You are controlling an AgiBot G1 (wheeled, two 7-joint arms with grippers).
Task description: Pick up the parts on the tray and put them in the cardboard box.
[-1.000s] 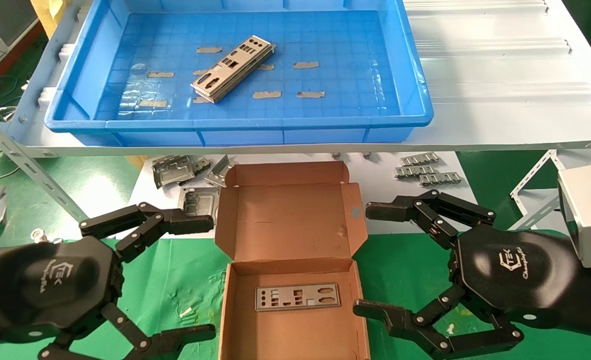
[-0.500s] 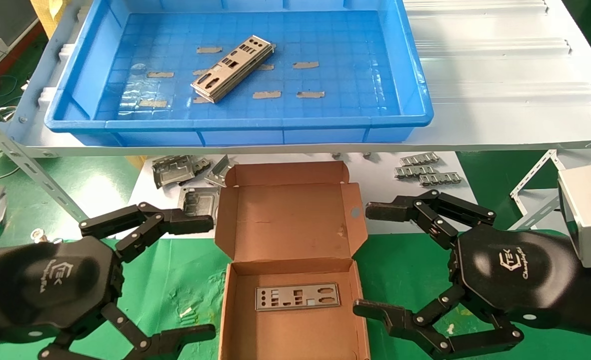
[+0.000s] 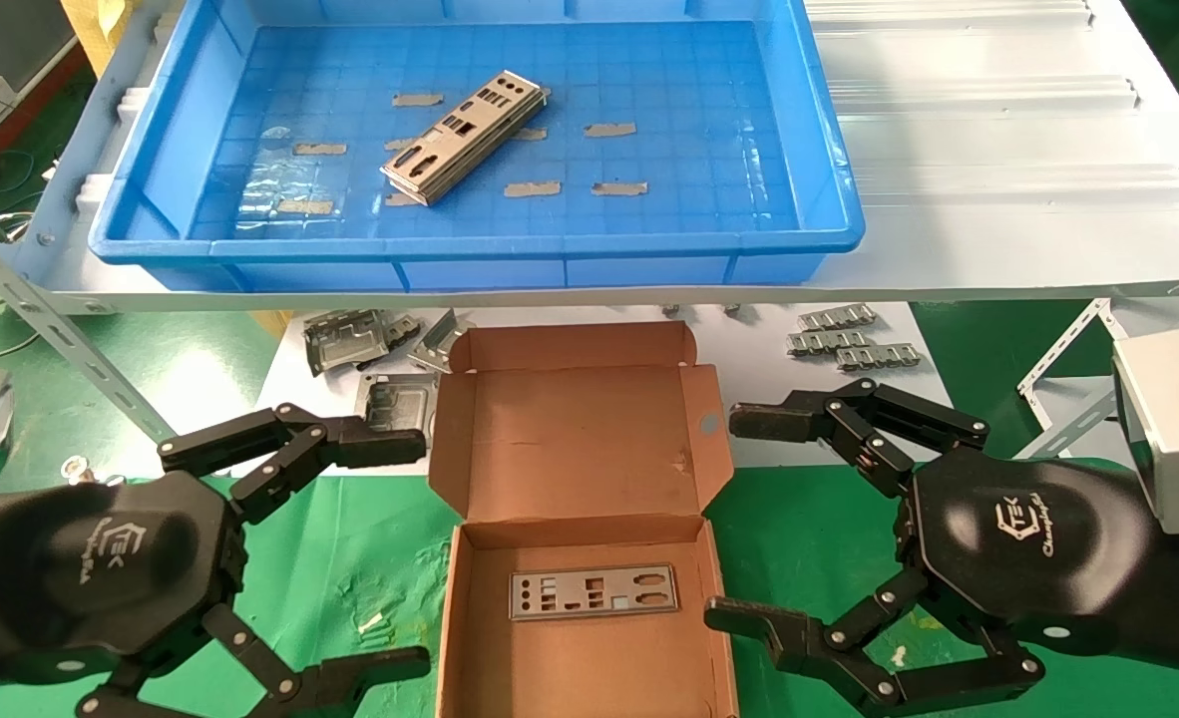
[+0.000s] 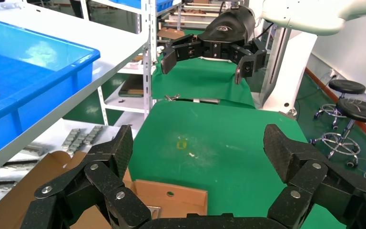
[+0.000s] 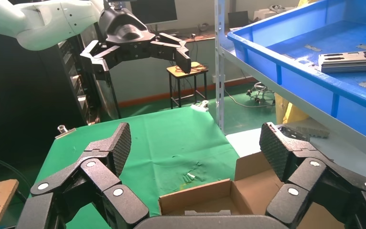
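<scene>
A small stack of silver punched parts (image 3: 462,138) lies aslant in the middle of the blue tray (image 3: 151,244) on the upper white shelf; the right wrist view shows the stack (image 5: 352,59) too. Below it the cardboard box (image 3: 719,618) stands open with its lid folded back, and one flat part (image 3: 594,591) lies on its floor. My left gripper (image 3: 400,553) hovers open just left of the box. My right gripper (image 3: 739,517) hovers open just right of it. Neither holds anything. In each wrist view only green mat and a box corner (image 4: 171,198) (image 5: 200,193) lie between the spread fingers.
Grey boxy metal frames (image 3: 350,339) lie behind the box to the left and chain-like strips (image 3: 849,339) to the right, on a lower white surface. The white ribbed shelf (image 3: 998,150) stretches right of the tray. Green mat (image 3: 350,558) surrounds the box.
</scene>
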